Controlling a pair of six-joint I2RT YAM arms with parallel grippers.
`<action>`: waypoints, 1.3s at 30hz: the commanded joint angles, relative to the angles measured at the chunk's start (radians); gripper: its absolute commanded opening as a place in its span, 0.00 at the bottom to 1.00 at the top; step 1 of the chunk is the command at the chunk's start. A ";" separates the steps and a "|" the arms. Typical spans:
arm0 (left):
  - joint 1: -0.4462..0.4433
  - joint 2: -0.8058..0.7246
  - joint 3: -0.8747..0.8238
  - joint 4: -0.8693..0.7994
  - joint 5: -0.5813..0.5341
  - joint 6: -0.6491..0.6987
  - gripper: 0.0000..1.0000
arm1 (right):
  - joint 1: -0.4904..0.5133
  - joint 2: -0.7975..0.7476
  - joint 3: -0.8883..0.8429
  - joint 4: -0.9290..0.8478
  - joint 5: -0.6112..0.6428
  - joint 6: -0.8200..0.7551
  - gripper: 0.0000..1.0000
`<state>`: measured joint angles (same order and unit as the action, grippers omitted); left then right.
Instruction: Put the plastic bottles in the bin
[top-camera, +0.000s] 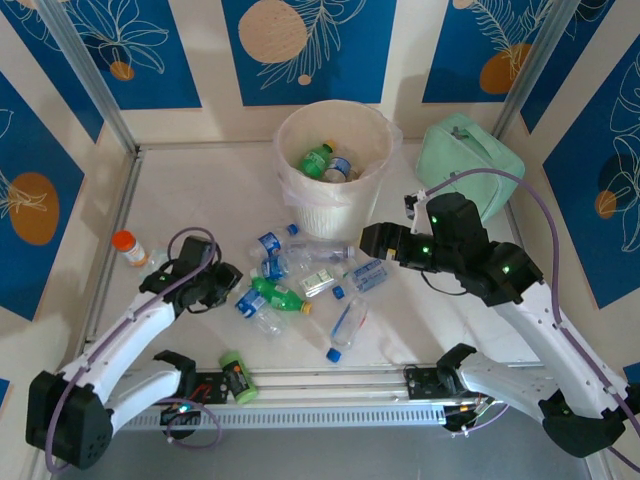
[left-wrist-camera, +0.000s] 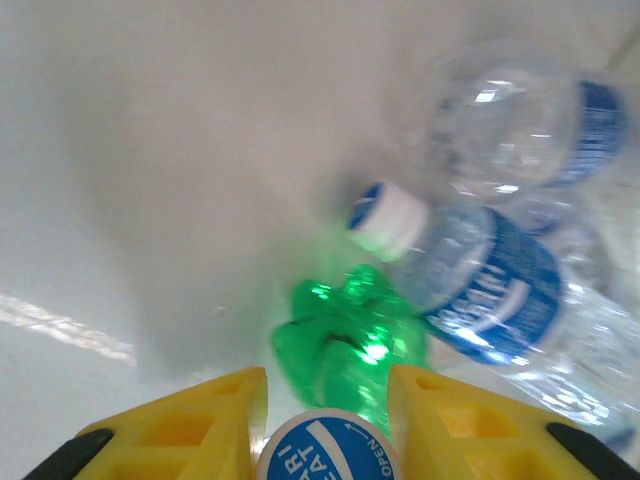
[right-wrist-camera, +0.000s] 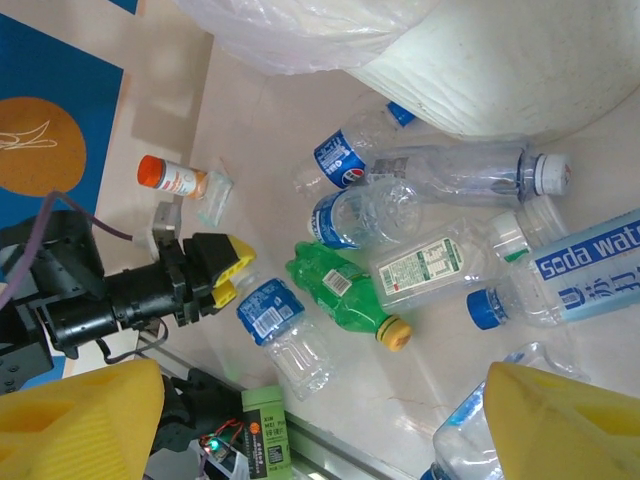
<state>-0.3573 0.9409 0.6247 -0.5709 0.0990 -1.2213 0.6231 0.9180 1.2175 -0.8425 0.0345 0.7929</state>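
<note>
Several plastic bottles lie on the table in front of the bin (top-camera: 290, 130), which holds a green bottle (top-camera: 317, 160) and a clear one. My left gripper (left-wrist-camera: 328, 385) is closing on the blue cap (left-wrist-camera: 328, 448) of a blue-labelled clear bottle (right-wrist-camera: 270, 312) that lies on the table. Just past its fingertips lies a green bottle (left-wrist-camera: 350, 340) with a yellow cap. My right gripper (right-wrist-camera: 320, 440) hangs open above the pile, near the bin's (right-wrist-camera: 500, 60) base, with nothing between its fingers. Seen from above, the left gripper (top-camera: 232, 285) is at the pile's left edge and the right gripper (top-camera: 372, 240) at its right.
An orange-capped jar (top-camera: 127, 246) stands at the left of the table. A short green can (top-camera: 235, 378) lies on the front rail. A mint-green case (top-camera: 470, 165) sits right of the bin. Metal rails frame the table.
</note>
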 joint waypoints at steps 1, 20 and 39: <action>0.011 -0.050 0.044 0.022 0.073 0.007 0.35 | 0.016 -0.027 0.034 0.023 -0.003 -0.006 0.84; 0.010 -0.027 0.199 0.426 0.379 -0.049 0.31 | 0.104 0.167 0.099 0.112 -0.239 -0.041 0.93; 0.010 0.074 0.173 0.827 0.559 -0.249 0.27 | 0.108 0.215 0.032 0.262 -0.328 -0.032 1.00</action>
<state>-0.3561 1.0031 0.7921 0.1848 0.6025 -1.4380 0.7292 1.1236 1.2430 -0.5900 -0.2710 0.7692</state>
